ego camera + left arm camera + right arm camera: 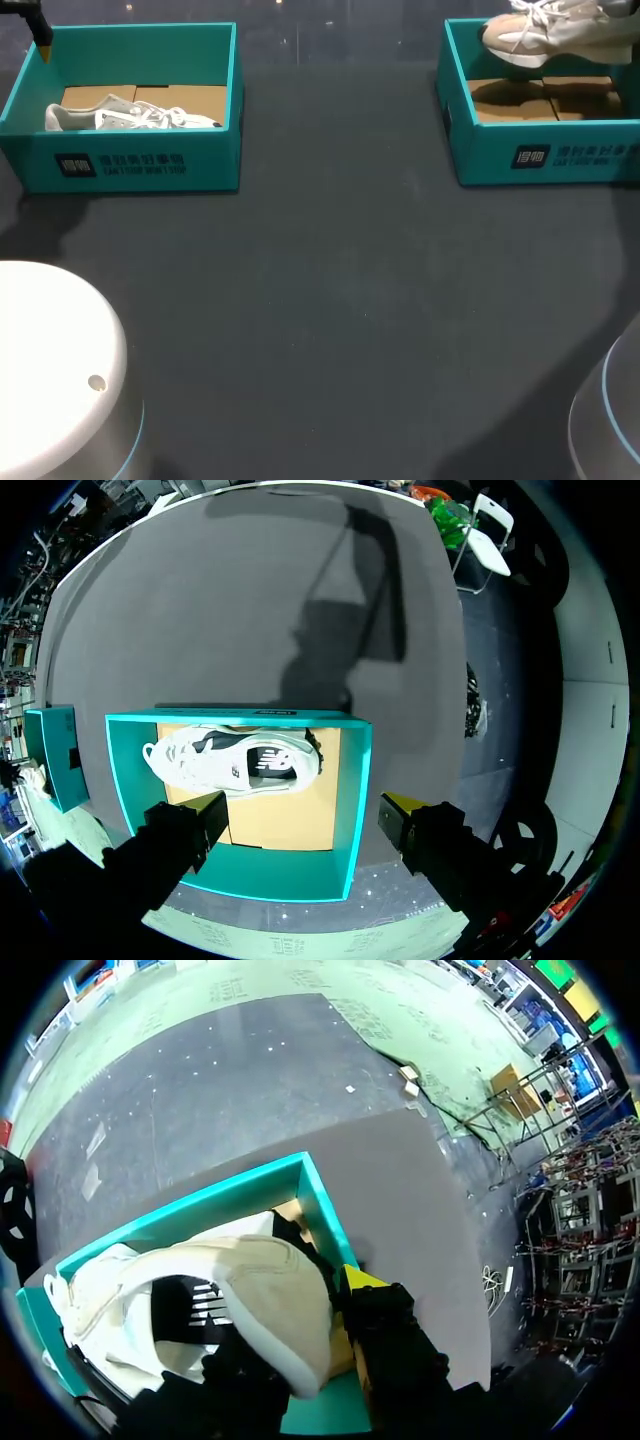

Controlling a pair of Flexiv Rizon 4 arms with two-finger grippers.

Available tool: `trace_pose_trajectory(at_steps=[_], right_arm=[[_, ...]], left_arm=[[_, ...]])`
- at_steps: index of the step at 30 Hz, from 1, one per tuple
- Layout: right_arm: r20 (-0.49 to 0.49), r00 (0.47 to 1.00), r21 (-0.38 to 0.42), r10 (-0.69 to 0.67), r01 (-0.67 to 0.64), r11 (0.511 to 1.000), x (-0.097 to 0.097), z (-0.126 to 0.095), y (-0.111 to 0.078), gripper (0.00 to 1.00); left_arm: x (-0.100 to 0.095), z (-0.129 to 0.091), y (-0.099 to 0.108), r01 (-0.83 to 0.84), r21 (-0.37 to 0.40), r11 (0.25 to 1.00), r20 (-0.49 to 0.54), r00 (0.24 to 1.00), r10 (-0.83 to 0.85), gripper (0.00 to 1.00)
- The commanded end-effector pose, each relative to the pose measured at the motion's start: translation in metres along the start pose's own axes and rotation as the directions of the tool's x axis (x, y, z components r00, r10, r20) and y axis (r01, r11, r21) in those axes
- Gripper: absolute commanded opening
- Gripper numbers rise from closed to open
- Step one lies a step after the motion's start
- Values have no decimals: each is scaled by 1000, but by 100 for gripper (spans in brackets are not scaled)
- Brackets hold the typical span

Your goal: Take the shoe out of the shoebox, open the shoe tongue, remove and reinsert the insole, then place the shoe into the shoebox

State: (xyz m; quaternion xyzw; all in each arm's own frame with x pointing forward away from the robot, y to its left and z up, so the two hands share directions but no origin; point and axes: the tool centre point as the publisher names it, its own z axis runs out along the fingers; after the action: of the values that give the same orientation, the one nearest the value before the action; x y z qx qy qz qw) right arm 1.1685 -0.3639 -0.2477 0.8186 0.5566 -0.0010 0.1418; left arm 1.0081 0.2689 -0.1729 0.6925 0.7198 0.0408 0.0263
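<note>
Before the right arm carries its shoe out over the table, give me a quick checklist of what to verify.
1. Right gripper shut on the beige shoe: ok, since the shoe hangs above the box floor.
2. Beige shoe clear of the right shoebox rim: cannot tell.
3. Bare table in front of that box for setting the shoe down: ok.
4. Left gripper out of the way: ok, it is open above the left shoebox.
5. White shoe standing upright inside the left shoebox, not gripped: ok.
</note>
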Motion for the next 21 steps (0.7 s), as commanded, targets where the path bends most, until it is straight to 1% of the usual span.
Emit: trace_pose_trajectory(at_steps=[1, 5, 12, 14, 21], right_arm=[[-2, 1000, -12, 11, -11, 1000, -5, -14, 1, 0], [-13, 1000, -17, 15, -15, 1000, -4, -26, 5, 0], [-52, 999, -26, 7, -9, 1000, 7, -50, 8, 0], [-67, 998, -44, 15, -18, 999, 3, -60, 11, 0], [-67, 998, -44, 15, -18, 999, 3, -60, 11, 0]], left_arm=[[1, 0, -1, -1, -3, 1000, -1, 1000, 1, 100], [1, 0, -1, -1, -3, 1000, -1, 1000, 1, 100], [1, 0, -1, -1, -3, 1000, -1, 1000, 1, 100], [1, 0, -1, -1, -3, 1000, -1, 1000, 1, 100], [1, 0, -1, -1, -3, 1000, -1, 1000, 1, 100]])
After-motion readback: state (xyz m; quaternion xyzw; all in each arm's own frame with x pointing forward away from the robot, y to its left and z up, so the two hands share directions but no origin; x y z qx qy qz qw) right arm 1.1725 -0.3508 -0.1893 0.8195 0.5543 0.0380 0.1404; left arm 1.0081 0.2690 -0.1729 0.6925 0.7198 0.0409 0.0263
